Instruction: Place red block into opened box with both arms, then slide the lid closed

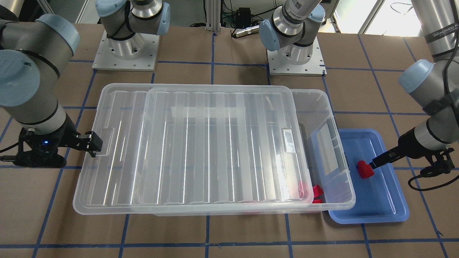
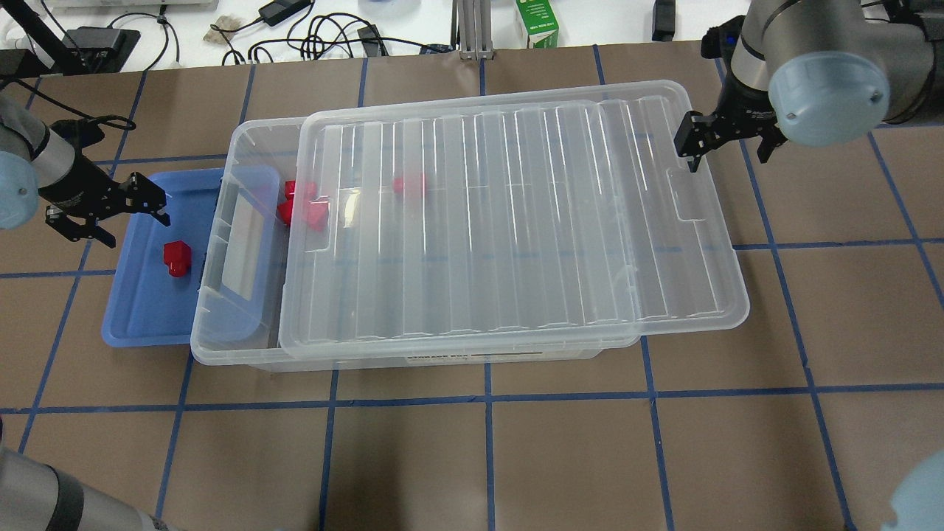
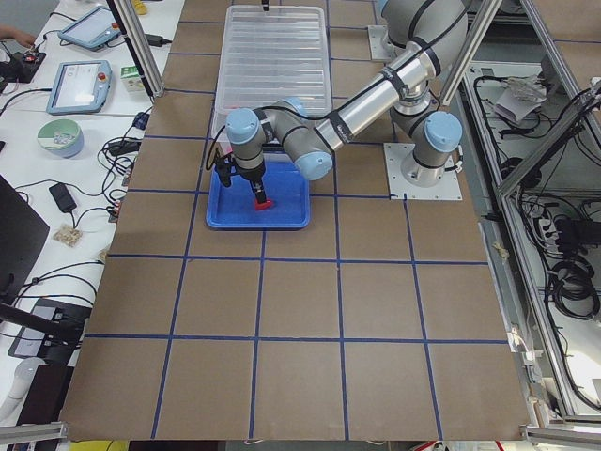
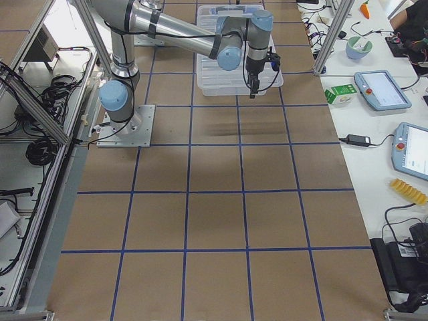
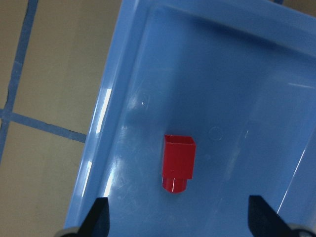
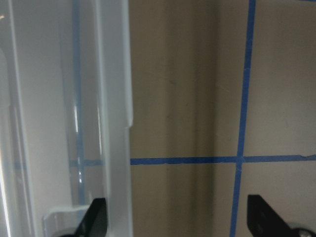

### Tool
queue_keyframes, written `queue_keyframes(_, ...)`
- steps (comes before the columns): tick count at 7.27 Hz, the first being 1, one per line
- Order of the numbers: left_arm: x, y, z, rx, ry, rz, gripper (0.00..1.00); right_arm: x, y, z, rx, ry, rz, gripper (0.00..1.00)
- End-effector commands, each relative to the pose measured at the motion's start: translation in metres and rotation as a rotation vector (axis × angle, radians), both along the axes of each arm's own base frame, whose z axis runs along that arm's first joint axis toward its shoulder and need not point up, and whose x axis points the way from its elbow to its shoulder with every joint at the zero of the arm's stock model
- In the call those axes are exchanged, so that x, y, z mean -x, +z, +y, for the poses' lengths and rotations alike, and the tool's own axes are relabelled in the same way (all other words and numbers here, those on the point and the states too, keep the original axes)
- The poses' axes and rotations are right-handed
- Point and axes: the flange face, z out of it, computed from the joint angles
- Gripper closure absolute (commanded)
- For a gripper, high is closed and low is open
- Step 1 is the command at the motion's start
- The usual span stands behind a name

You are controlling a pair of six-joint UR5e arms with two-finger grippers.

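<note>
Left pincer [image 5: 180, 215], spread apart, hovers above the red plastic block [image 5: 179, 160], centre frame, in the blue tray [image 5: 222, 74]; an off-centre squeeze could topple it. Right pincer [image 6: 177, 219] likewise apart.

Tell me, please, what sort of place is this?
Most likely a robotics lab workcell: two industrial arms bolted on base plates, a table marked with a blue tape grid, and teach pendants on a side bench.

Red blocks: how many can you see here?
4 red blocks, as far as I can tell: one on the blue tray, two in the box's open gap, one more blurred under the clear lid. Others may be hidden there.
</note>
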Motion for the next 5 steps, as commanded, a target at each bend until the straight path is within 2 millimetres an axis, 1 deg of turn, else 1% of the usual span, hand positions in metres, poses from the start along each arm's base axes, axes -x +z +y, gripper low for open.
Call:
queue_keyframes(1,0.001,-0.028,-0.005,-0.008,0.04,0.009,0.0,0.047,0.0,0.0,-0.01,-0.007,-0.006,0.0)
queue_keyframes(2,0.008,-0.045,-0.01,-0.014,0.079,0.024,0.0,0.055,0.005,0.001,-0.005,-0.011,-0.005,0.0)
queue_keyframes(3,0.014,-0.055,-0.007,-0.03,0.056,0.035,0.0,0.061,0.006,0.002,-0.008,-0.003,-0.007,0.0)
queue_keyframes(4,0.015,-0.066,-0.005,-0.042,0.039,0.042,0.0,0.062,0.004,0.002,-0.013,-0.003,-0.008,0.0)
queue_keyframes(5,0.014,-0.073,-0.006,-0.038,0.036,0.038,0.01,0.063,0.005,0.003,-0.015,-0.003,-0.007,0.0)
